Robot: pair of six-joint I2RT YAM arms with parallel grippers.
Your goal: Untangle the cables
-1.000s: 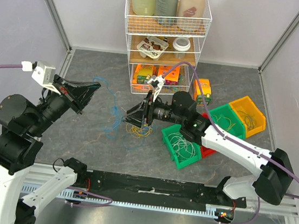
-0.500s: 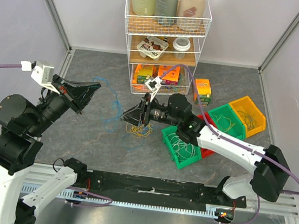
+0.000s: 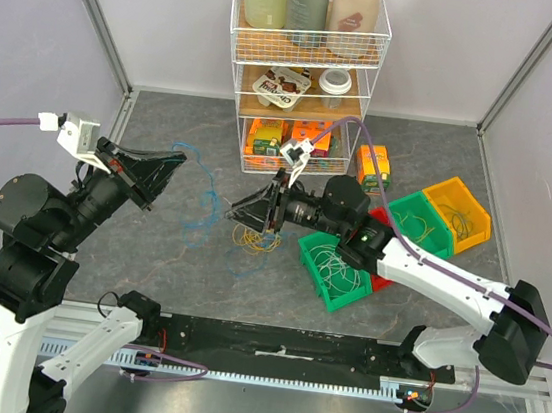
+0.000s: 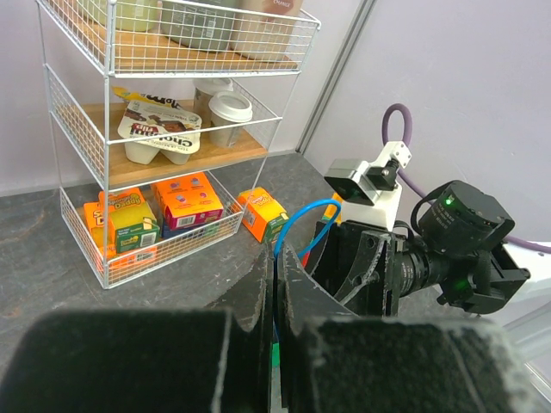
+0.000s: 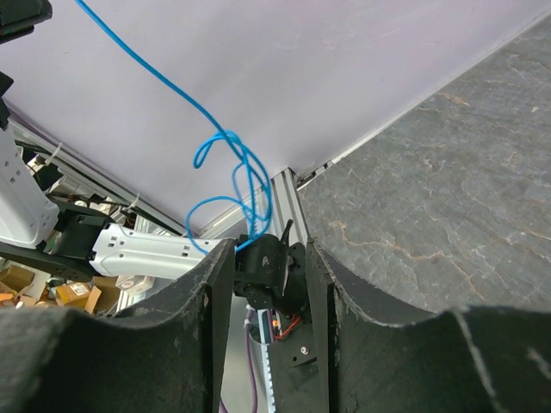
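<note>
My left gripper (image 3: 175,161) is shut on a thin blue cable (image 3: 199,209), which hangs in loose loops down to the table. In the left wrist view the blue cable (image 4: 303,225) rises out of the closed jaws of that gripper (image 4: 277,258). My right gripper (image 3: 236,210) is open, held well above the table just right of the blue loops. In the right wrist view the blue cable (image 5: 231,170) dangles in front of the gripper (image 5: 267,249) and meets the tip of its left finger (image 5: 219,258). Yellow cable loops (image 3: 260,242) with a dark strand lie under the right gripper.
A wire shelf rack (image 3: 303,69) with bottles and boxes stands at the back. An orange box (image 3: 372,165) lies beside it. A green bin (image 3: 334,270) with pale wires, a red bin, another green bin (image 3: 417,220) and a yellow bin (image 3: 456,214) sit to the right.
My right arm has shifted slightly, its gripper now a little higher and farther right. The blue loops have swayed a little. The left arm has not moved.
</note>
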